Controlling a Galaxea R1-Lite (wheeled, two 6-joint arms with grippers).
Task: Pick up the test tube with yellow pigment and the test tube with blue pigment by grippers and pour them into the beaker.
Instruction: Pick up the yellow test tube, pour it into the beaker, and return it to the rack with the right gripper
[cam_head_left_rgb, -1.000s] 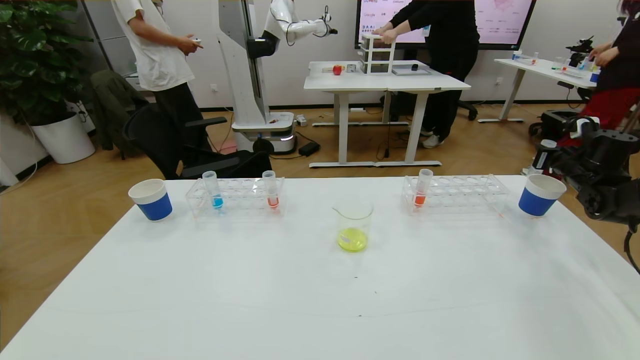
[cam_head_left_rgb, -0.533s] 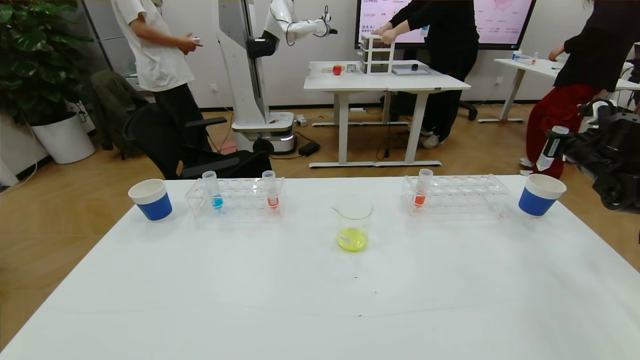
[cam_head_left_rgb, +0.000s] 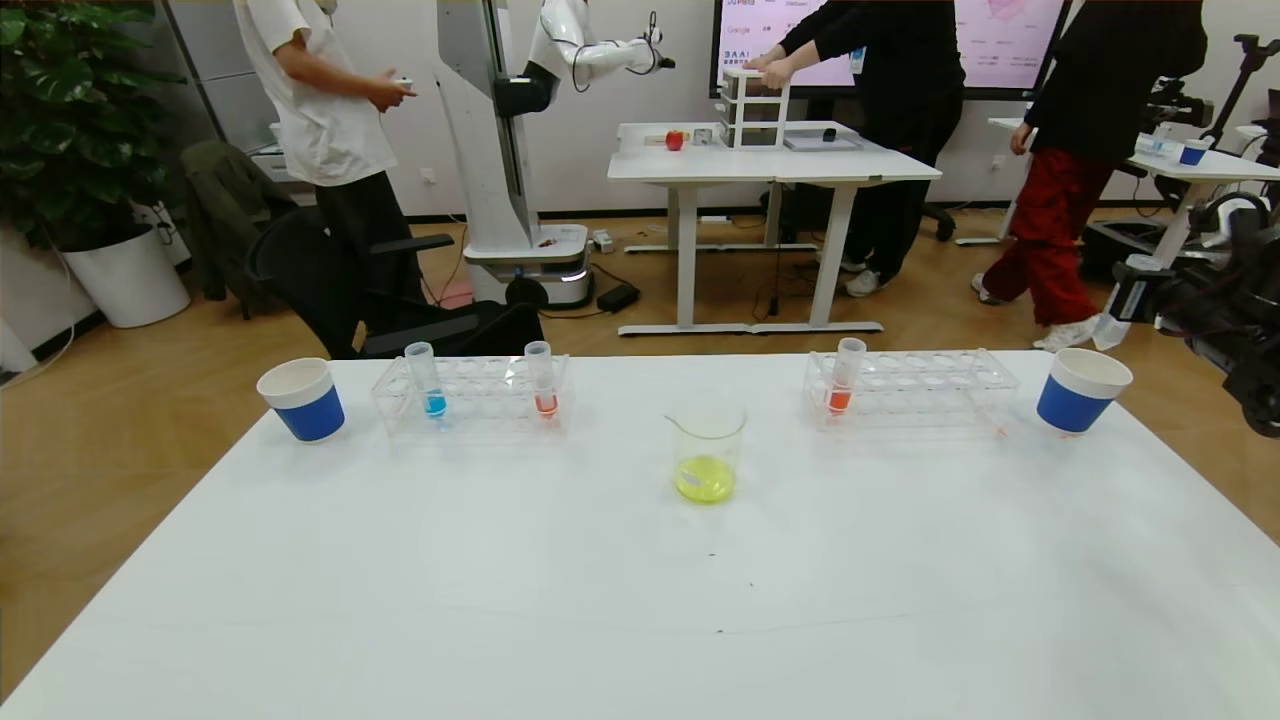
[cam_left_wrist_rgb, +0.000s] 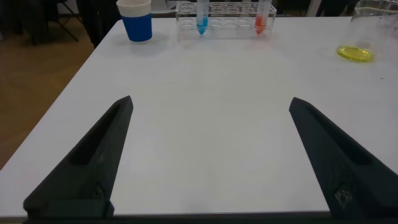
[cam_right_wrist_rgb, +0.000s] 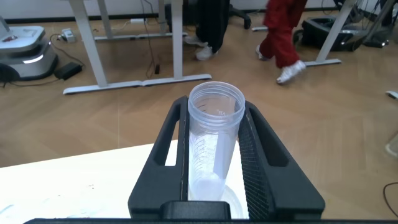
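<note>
1. Beaker (cam_head_left_rgb: 708, 452) stands mid-counter (cam_head_left_rgb: 640, 600), yellow liquid pooled in its bottom.
2. Right gripper (cam_head_left_rgb: 1135, 300) is far right of the beaker, off past the counter edge, above the right blue cup (cam_head_left_rgb: 1080, 390); fingers (cam_right_wrist_rgb: 168, 146) clamp an emptied clear test tube (cam_right_wrist_rgb: 211, 146), held tilted, open mouth up.
3. Test tube with blue pigment (cam_head_left_rgb: 428, 382) stands upright in the left rack (cam_head_left_rgb: 470, 395), left of the beaker, near the left blue cup (cam_head_left_rgb: 302, 399).
4. Orange-red tubes: one in the left rack (cam_head_left_rgb: 543, 380), one in the right rack (cam_head_left_rgb: 845, 377).
5. Left gripper (cam_left_wrist_rgb: 208, 155) sits low over the counter on the beaker's near left, fingers spread wide, holding nothing.
</note>
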